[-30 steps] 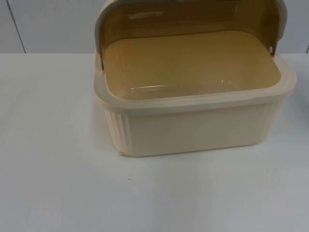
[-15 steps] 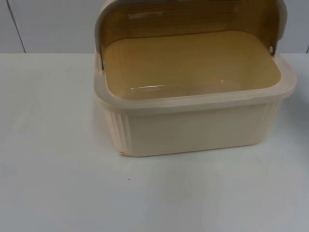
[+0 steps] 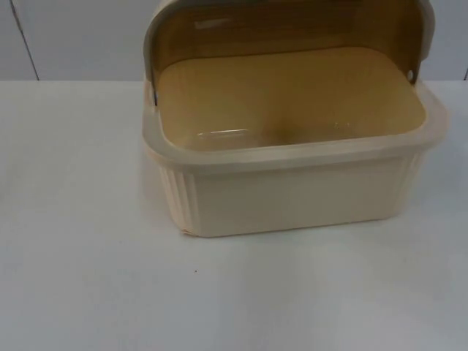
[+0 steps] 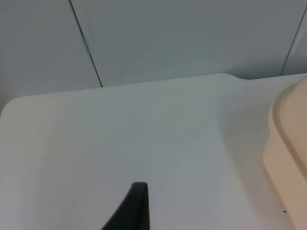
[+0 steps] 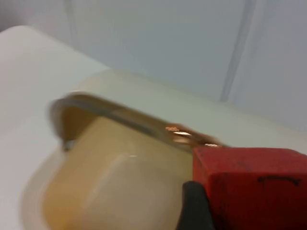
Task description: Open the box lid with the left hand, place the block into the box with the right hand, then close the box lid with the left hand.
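A cream box [image 3: 292,155] with ribbed walls stands on the white table, its translucent amber lid [image 3: 278,25] swung up and back. Its yellow inside holds nothing I can see. My right gripper [image 5: 196,208] is shut on a red block [image 5: 254,184] and hangs above and beside the open box [image 5: 105,187], looking past the raised lid [image 5: 120,112]. My left gripper [image 4: 137,207] waits low over the bare table, with the box's rounded corner [image 4: 288,143] off to its side.
The white table [image 3: 88,278] runs wide in front of and left of the box. The grey partition wall [image 3: 80,36] stands right behind the box. The table's rounded back edge [image 4: 120,88] meets the wall.
A faint shadow has crept onto the middle of the box's inner floor. Box and lid have not moved.
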{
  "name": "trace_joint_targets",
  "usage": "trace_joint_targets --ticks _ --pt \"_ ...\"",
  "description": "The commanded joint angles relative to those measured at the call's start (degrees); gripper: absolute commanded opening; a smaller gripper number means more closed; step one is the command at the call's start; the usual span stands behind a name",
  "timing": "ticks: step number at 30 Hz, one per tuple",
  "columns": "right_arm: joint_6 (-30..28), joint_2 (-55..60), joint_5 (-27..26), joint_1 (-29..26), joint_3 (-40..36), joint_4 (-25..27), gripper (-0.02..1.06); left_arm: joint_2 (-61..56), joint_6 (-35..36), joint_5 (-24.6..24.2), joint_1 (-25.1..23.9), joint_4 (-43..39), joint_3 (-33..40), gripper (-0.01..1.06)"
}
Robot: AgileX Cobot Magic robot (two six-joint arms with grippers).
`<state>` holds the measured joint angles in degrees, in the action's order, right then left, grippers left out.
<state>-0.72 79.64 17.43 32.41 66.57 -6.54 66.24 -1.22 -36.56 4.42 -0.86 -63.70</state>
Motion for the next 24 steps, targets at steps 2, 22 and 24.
trace_joint_targets --ticks 2,22,24 --pt "-4.58 2.67 -2.94 1.48 0.23 4.21 0.00 -0.43 0.02 0.89 0.28 -0.08 0.19 1.05" --pt "-6.69 14.06 -28.00 0.74 -14.07 5.33 0.00 -0.43 0.02 -0.38 0.28 -0.47 0.19 1.05" --pt "-6.69 15.14 -28.99 0.60 -14.07 5.56 0.00 -0.43 0.02 -0.38 0.28 -0.47 0.19 1.05"
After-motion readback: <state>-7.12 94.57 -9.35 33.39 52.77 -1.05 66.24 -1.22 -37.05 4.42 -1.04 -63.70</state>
